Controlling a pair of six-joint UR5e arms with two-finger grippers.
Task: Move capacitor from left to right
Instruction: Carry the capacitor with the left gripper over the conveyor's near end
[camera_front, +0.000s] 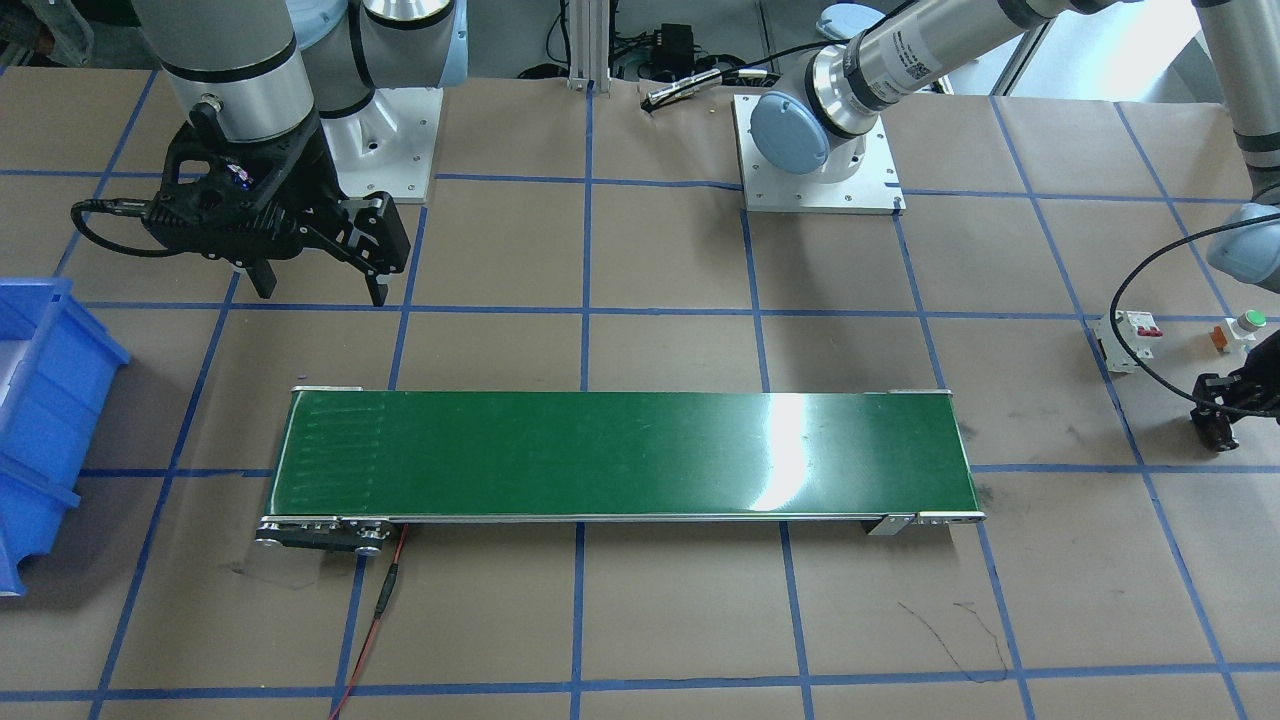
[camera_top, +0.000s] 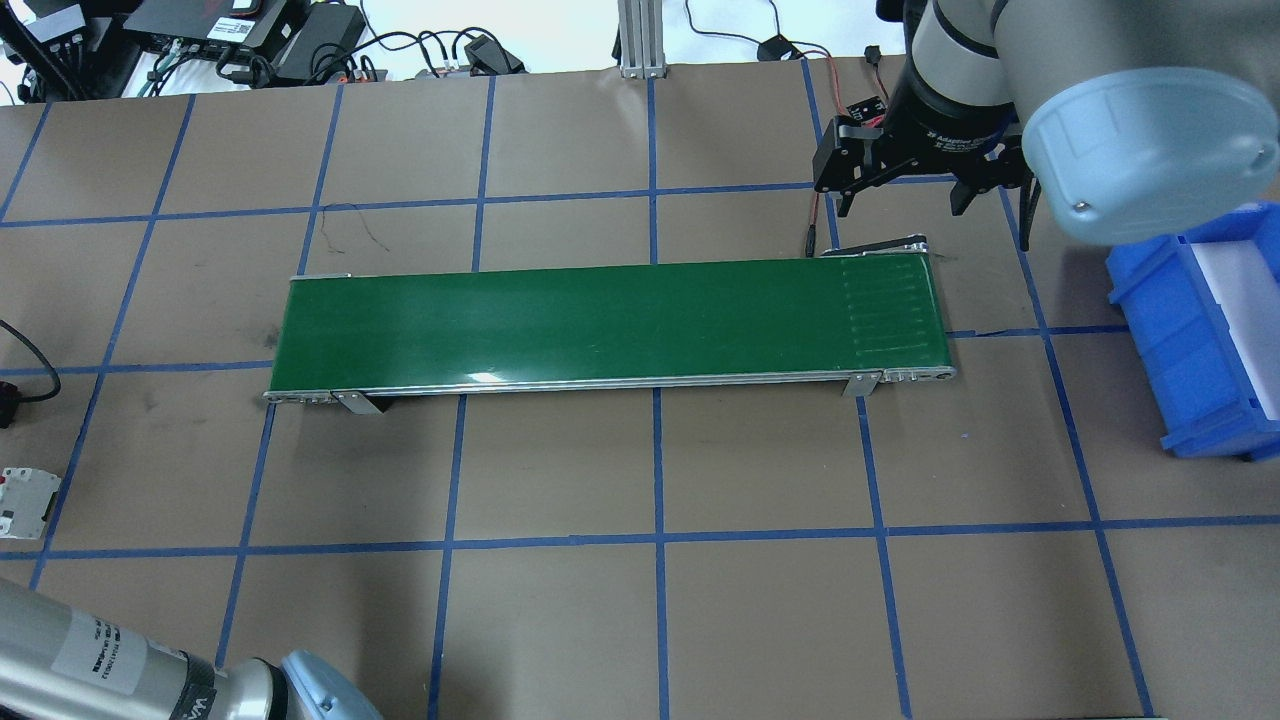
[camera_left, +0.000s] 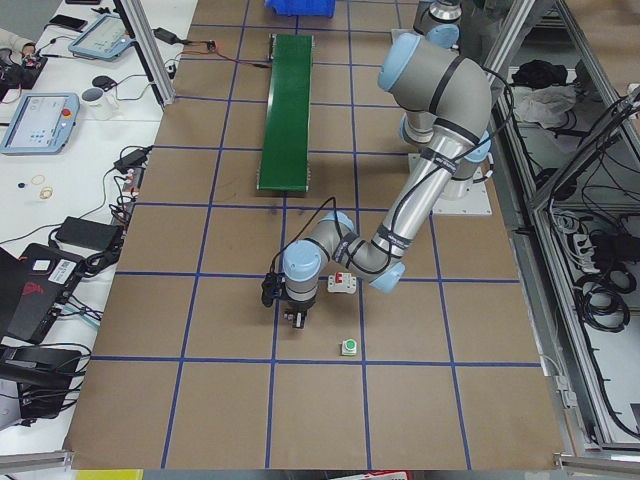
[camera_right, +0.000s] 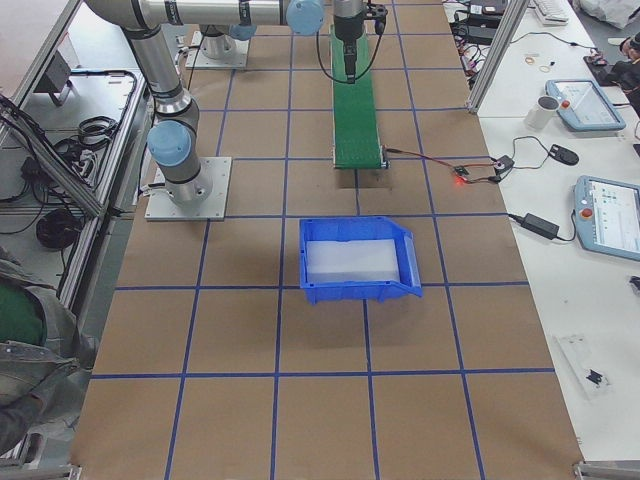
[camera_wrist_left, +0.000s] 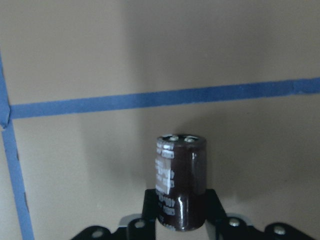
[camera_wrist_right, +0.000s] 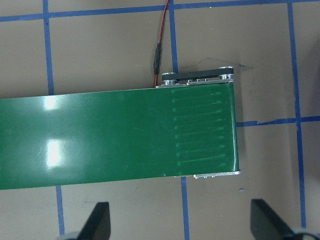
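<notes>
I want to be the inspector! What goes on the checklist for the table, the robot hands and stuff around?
Surface: brown paper table with blue tape grid.
Job's things: capacitor on its side, held by left gripper.
Clutter: green conveyor, blue bin, white breaker, push button.
Grippers: left gripper shut on capacitor; right gripper open near conveyor's end.
Cables: red wire at conveyor; black cable at right wrist.
Surroundings: pendants and mug on side bench.

The dark, glossy capacitor (camera_wrist_left: 180, 175) sat clamped at its base between the left gripper's (camera_wrist_left: 181, 204) black fingers (camera_wrist_left: 150, 202). Behind it lay brown paper (camera_wrist_left: 240, 45), crossed by blue tape (camera_wrist_left: 160, 98), with another strip along the left.
</notes>
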